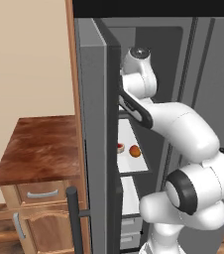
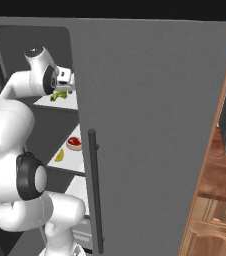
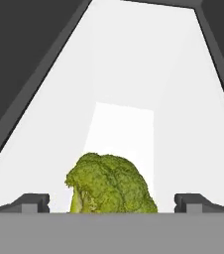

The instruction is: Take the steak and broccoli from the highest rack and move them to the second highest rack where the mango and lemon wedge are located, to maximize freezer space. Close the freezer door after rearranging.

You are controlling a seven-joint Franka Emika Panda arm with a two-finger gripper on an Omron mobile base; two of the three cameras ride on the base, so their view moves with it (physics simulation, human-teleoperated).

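A green broccoli (image 3: 111, 183) sits on the white highest rack (image 3: 134, 74) of the freezer (image 1: 158, 49). My gripper (image 3: 113, 203) is open, one fingertip on each side of it with gaps showing. From the right base view, the gripper (image 2: 64, 86) hovers just over the broccoli (image 2: 60, 94). On the second highest rack (image 2: 70, 162) below lie the steak (image 2: 75, 142) and a yellow lemon wedge (image 2: 59, 156). The left base view shows the steak (image 1: 120, 147) next to the orange mango (image 1: 134, 151). The freezer door (image 1: 96, 149) stands wide open on the left.
A closed grey door with a long dark bar handle (image 2: 92, 190) flanks the freezer opening on the right. A wooden counter over a drawer cabinet (image 1: 39, 149) stands left of the open door. White drawers (image 1: 129, 233) sit below the racks.
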